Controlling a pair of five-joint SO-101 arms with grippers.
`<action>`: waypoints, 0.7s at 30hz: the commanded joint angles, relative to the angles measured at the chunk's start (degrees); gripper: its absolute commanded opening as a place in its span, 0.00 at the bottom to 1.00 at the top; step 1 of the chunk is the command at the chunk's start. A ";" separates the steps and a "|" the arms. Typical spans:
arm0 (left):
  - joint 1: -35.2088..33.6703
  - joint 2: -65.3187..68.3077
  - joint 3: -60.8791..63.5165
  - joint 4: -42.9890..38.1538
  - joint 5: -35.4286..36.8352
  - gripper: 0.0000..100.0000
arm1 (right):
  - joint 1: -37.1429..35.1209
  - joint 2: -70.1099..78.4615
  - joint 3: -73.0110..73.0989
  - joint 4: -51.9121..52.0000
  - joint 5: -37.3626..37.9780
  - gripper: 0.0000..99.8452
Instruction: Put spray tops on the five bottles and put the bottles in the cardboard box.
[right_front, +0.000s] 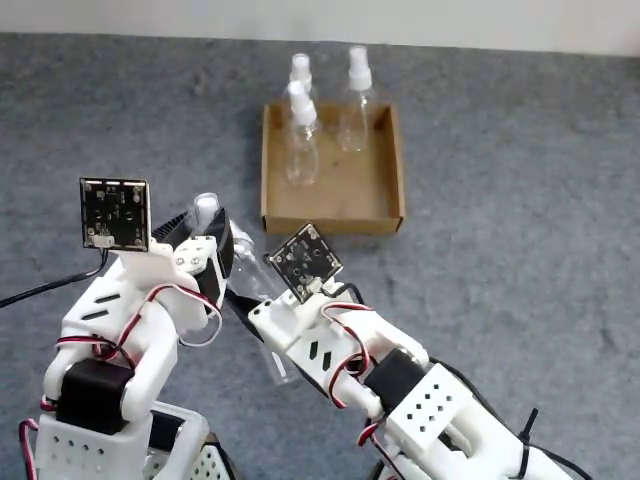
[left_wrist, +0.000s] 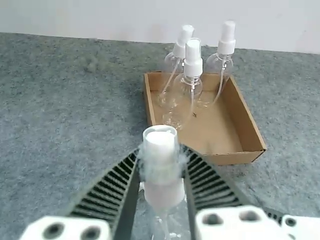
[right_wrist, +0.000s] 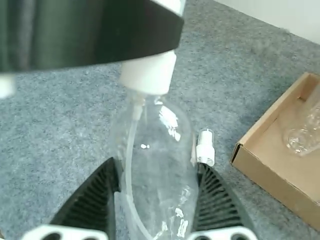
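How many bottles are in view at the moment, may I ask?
4. In the cardboard box stand a front bottle, a back bottle and a right bottle. The held bottle sits between the left hand and right hand. Another may be hidden.

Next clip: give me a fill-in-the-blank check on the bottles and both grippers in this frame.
1. The cardboard box holds ___ upright bottles with spray tops on.
2. The left gripper is shut on the white ___ of the held bottle.
3. The right gripper is shut on that bottle's clear ___.
4. One loose spray top lies on the table, outside the ___.
Missing words: three; spray top; body; box.
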 joint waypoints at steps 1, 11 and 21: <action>2.59 0.31 2.42 -0.97 -0.79 0.01 | 1.98 -1.71 -6.29 -3.21 -0.35 0.08; 2.86 0.66 3.03 -1.23 -0.79 0.01 | 2.33 -1.80 -6.20 -3.30 -0.35 0.00; 1.10 0.22 2.68 -1.14 -0.88 0.16 | 13.85 -1.80 -6.73 -3.21 -2.90 0.00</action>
